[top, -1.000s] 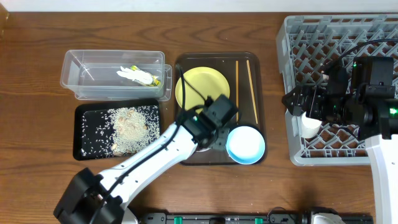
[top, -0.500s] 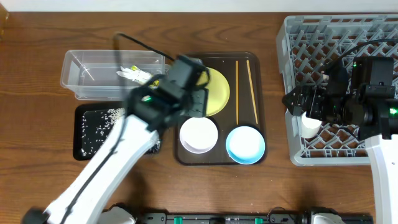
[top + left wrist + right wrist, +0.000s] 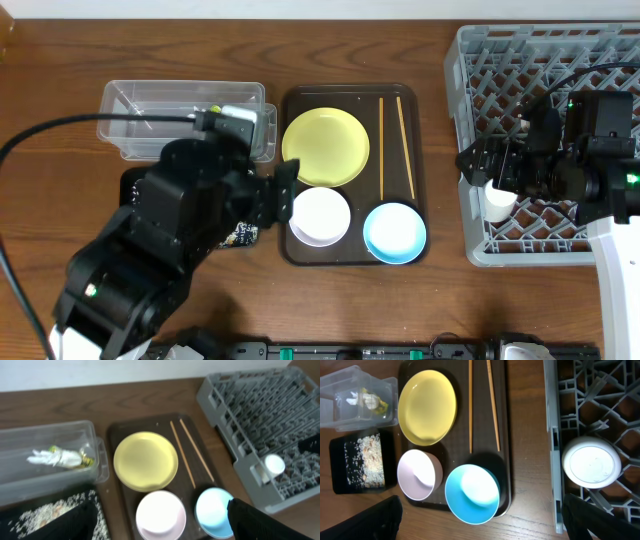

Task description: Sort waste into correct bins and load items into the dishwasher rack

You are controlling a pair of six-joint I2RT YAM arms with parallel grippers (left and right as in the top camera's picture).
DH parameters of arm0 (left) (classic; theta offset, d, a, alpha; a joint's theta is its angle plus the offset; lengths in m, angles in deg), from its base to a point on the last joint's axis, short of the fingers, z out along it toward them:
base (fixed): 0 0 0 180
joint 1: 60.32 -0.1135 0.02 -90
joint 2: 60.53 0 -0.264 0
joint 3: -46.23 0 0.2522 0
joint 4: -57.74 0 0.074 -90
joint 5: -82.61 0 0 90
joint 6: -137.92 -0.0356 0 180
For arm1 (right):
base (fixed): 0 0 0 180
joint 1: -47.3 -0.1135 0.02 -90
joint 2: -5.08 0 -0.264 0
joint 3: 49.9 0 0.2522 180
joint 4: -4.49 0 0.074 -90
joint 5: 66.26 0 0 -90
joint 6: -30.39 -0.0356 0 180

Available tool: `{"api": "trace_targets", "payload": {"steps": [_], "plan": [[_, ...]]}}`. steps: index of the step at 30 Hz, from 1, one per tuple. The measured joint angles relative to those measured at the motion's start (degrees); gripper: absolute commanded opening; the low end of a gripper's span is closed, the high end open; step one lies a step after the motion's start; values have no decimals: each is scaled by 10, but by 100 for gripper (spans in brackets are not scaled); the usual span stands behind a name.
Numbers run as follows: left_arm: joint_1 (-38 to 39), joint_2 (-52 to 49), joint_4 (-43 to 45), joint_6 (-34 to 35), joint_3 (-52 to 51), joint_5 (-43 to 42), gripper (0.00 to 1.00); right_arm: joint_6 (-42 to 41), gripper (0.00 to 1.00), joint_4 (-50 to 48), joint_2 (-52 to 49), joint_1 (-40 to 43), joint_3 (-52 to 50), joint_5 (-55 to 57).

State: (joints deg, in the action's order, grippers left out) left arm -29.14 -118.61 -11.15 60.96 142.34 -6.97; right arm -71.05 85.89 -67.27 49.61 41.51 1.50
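Note:
The yellow plate [image 3: 325, 147], white bowl [image 3: 320, 215], light blue bowl [image 3: 394, 232] and two chopsticks [image 3: 381, 140] lie on the brown serving tray. The small white cup [image 3: 499, 203] sits in the grey rack [image 3: 520, 60], upside down in the right wrist view [image 3: 591, 465]. The tissue [image 3: 47, 457] and snack wrapper [image 3: 82, 460] lie in the clear tub [image 3: 130, 110]. Rice covers the black tray [image 3: 362, 457]. My left gripper [image 3: 162, 512] is open and empty, high up, left of the white bowl. My right gripper [image 3: 480, 510] is open and empty, at the rack's left edge beside the cup.
The dark brown serving tray [image 3: 420, 200] sits mid-table between the bins and the rack. My raised left arm [image 3: 170, 240] hides most of the black tray from overhead. Bare wooden table [image 3: 440, 280] lies in front of the tray.
My left arm swung left from over the serving tray and rose toward the camera, uncovering the white bowl. My right arm and the cup have not moved.

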Motion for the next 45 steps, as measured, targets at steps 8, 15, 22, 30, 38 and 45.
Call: {"api": "trace_targets", "payload": {"steps": [8, 15, 22, 30, 38, 45], "plan": [[0, 18, -4, -15, -7, 45, 87, 0, 99, 0, 0, 0, 0, 0], [-31, 58, 191, -84, -160, 72, 87, 0, 99, 0, 0, 0, 0, 1], [-133, 195, 412, -104, -396, 14, 88, 0, 99, 0, 0, 0, -1, 2], [-207, 384, 500, -106, -587, -29, 88, 0, 99, 0, 0, 0, -1, 2], [-241, 542, 501, -106, -692, -37, 88, 0, 99, 0, 0, 0, -1, 2], [-255, 574, 510, -106, -754, -44, 88, 0, 99, 0, 0, 0, -1, 2]]}}
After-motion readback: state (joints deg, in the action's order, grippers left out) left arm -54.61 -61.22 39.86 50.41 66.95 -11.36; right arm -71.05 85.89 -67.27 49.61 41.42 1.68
